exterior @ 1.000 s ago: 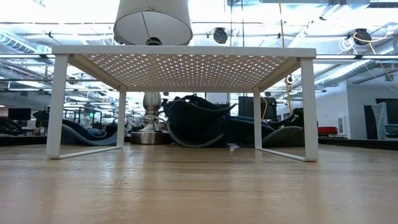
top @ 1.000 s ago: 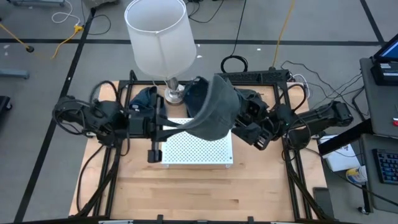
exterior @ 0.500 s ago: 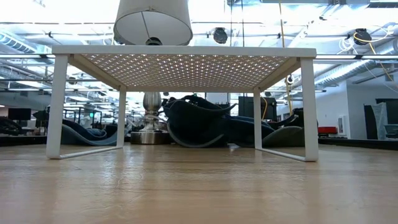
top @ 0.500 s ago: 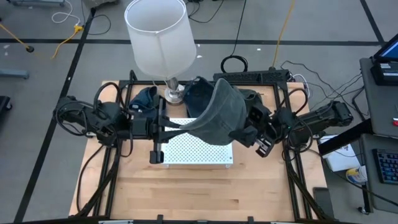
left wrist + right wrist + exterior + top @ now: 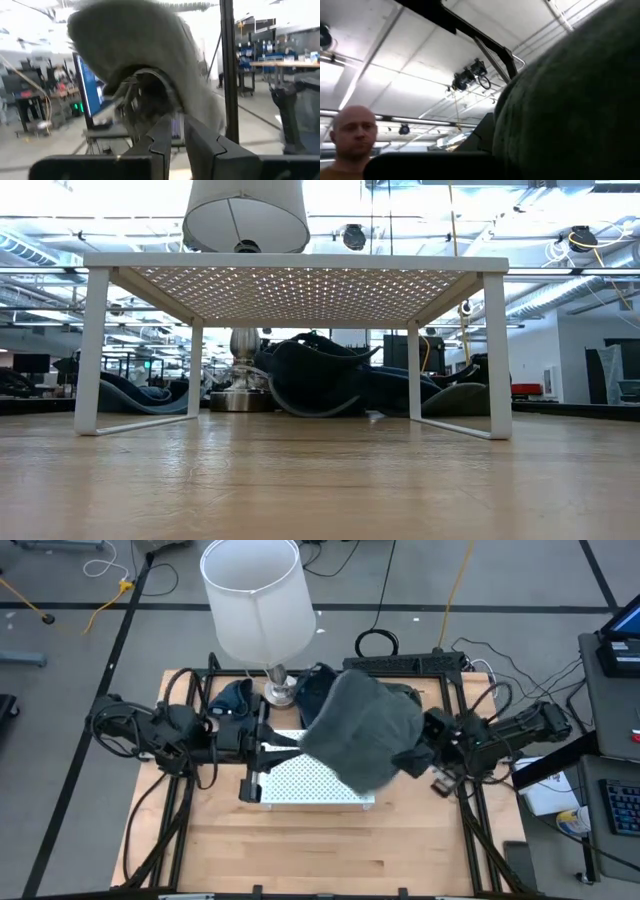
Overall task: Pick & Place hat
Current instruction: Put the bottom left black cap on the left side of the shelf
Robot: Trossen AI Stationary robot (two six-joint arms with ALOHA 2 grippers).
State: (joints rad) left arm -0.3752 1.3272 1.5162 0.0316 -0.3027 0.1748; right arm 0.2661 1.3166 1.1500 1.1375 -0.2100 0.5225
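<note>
Above the white rack (image 5: 300,783), right pincer (image 5: 412,758) grips grey hat (image 5: 360,730).

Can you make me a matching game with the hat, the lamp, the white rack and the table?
Things:
1. grey hat
2. lamp shade
3. white rack
4. table

Descriptions:
A. pale wood, with everything standing on it
B. white, full of little holes, standing on thin legs
C. soft and dark, held up between the two arms
D. white and round, open at the top, at the back of the table

Pairs: 1-C, 2-D, 3-B, 4-A
</note>
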